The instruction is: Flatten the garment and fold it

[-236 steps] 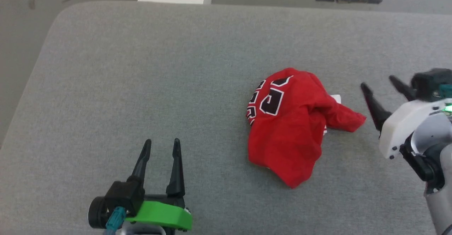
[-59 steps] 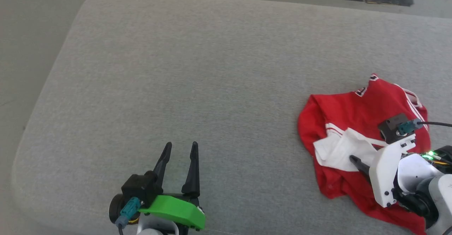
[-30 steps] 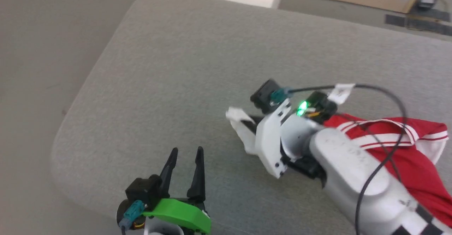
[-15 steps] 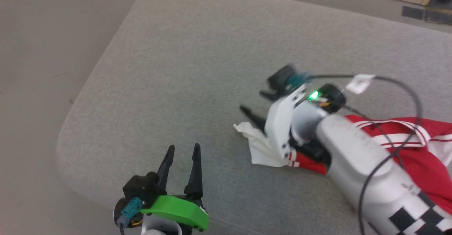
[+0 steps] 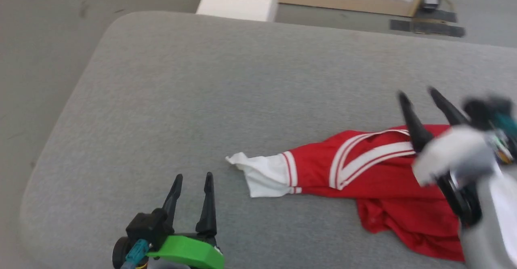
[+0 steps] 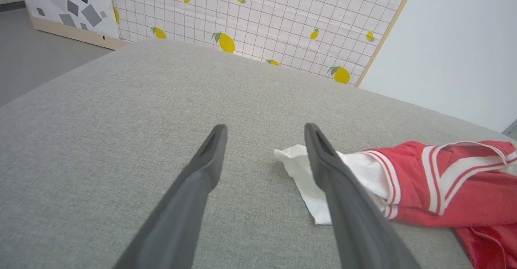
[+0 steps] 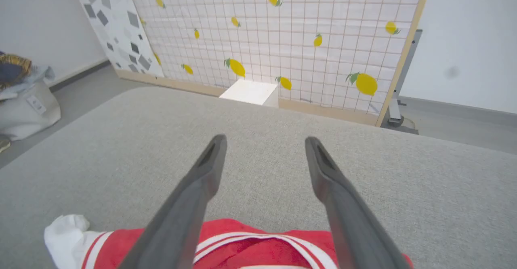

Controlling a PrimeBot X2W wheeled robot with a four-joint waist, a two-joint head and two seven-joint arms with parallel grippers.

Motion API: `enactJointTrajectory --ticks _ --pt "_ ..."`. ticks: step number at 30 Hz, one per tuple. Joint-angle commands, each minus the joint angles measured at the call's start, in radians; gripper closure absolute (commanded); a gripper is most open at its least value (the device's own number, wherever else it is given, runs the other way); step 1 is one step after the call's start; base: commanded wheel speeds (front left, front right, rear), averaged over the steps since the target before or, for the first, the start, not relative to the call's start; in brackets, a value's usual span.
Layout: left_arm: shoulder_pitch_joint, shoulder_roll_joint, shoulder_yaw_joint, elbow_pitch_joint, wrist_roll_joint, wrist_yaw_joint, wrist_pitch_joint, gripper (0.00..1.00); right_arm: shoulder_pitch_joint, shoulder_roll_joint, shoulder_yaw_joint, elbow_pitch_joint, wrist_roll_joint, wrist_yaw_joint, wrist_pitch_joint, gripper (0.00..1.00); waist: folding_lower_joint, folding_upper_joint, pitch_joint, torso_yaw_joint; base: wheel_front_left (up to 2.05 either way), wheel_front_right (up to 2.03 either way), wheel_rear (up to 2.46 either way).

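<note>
Sleeve (image 5: 264,175) got dragged out left of the shirt (image 5: 375,180), then dropped; right gripper (image 5: 418,95) and left gripper (image 5: 193,177) both gaped empty. Next: grab opposite corners and pull taut.

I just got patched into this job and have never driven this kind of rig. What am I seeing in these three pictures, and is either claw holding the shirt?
You are looking through a two-armed robot's cameras. The head view looks down from the robot's head onto a grey padded table. The left gripper, on a green mount, sits at the lower left with its two dark fingers open and nothing between them. The right gripper is at the right, above the garment, also open and holding nothing. The other two pictures come from cameras on each wrist, looking along that arm's own fingers. The red shirt lies crumpled, with one white sleeve stretched out towards the left gripper. Behind the table stands a lemon-patterned screen.
</note>
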Motion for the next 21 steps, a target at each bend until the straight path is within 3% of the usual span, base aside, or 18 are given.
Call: enactJointTrajectory --ticks 1,4,8,14,21 --pt "0.014 0.0 0.008 -0.01 0.013 -0.009 -0.005 0.0 0.069 0.036 -0.049 -0.053 -0.041 -0.001 -0.022 0.0 0.0 0.0 -0.011 -0.053 0.0 0.0 0.0" --pt "0.032 0.0 0.016 -0.026 0.027 -0.019 -0.005 0.0 0.222 0.119 -0.18 -0.179 -0.127 -0.001 -0.083 0.0 0.0 0.0 -0.003 -0.077 0.0 0.0 0.0" --pt "0.062 -0.001 0.03 -0.049 0.033 -0.025 -0.005 0.0 0.387 0.161 -0.274 -0.273 -0.179 -0.001 -0.159 0.0 0.0 0.0 -0.006 -0.103 0.0 0.0 0.0" --pt "0.115 -0.001 0.052 -0.075 0.042 -0.02 -0.005 0.0 0.523 0.163 -0.289 -0.232 -0.075 -0.001 -0.245 0.0 0.0 0.0 -0.021 -0.137 0.0 0.0 0.0" --pt "0.021 0.014 -0.014 -0.079 0.116 -0.049 0.031 0.0 0.507 0.163 -0.274 -0.227 -0.07 -0.001 -0.257 0.0 0.0 0.0 -0.024 -0.147 0.0 0.0 0.0"
